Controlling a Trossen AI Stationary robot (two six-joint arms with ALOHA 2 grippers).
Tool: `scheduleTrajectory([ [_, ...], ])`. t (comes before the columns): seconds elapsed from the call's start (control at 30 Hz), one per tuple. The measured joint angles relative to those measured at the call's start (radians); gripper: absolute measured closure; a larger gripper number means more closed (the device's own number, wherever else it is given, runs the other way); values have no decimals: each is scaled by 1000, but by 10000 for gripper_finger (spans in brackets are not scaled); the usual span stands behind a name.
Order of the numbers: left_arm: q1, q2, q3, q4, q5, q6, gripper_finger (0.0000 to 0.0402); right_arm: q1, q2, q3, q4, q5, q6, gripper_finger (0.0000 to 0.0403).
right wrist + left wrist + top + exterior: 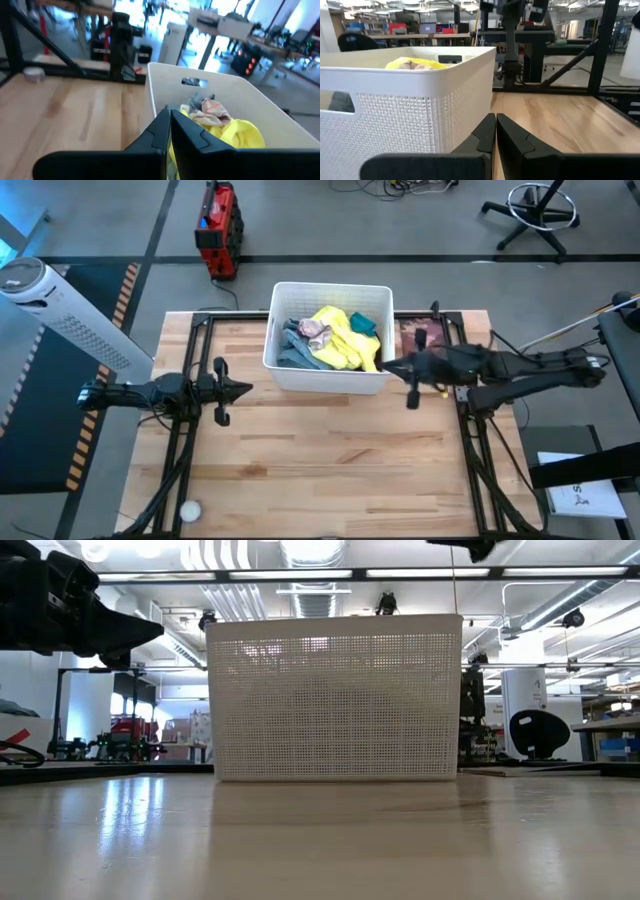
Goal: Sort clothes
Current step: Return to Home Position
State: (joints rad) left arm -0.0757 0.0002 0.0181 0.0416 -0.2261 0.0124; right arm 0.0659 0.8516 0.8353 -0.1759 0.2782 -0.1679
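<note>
My right claw (386, 366), fingers together and empty, has the white bin's (330, 380) rim just below its tips, so a low retreat could knock it; my left claw (247, 388) waits, also together.

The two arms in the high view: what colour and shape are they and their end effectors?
The left arm and right arm are dark, slim and jointed. The left end effector and right end effector each carry two black wedge-shaped fingers tapering to a point.
</note>
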Motion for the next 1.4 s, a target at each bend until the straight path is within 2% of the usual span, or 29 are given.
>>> scheduleTrajectory([
  [0.23, 0, 0, 0, 3, 0, -20, 401, 0, -229, -326, 257, -24, -2, 403],
  [0.4, 0, 0, 0, 48, -26, 3, 401, 0, -368, -507, 351, -24, 4, 403],
  [0.73, 0, 0, 0, 44, -56, 15, 401, 0, -725, -783, 398, -13, 27, 403],
  [0.87, 0, 0, 0, 48, -62, 21, 401, 0, -852, -822, 288, 10, 63, 403],
  [1.07, 0, 0, -1, 44, -150, 32, 401, 11, -844, -822, 261, 19, 71, 403],
  [1.2, 0, 0, -2, 27, -151, 30, 401, 8, -850, -823, 251, 41, 25, 403],
  [1.4, 0, 0, -2, 26, -146, 31, 401, 4, -835, -823, 235, 37, 38, 403],
])
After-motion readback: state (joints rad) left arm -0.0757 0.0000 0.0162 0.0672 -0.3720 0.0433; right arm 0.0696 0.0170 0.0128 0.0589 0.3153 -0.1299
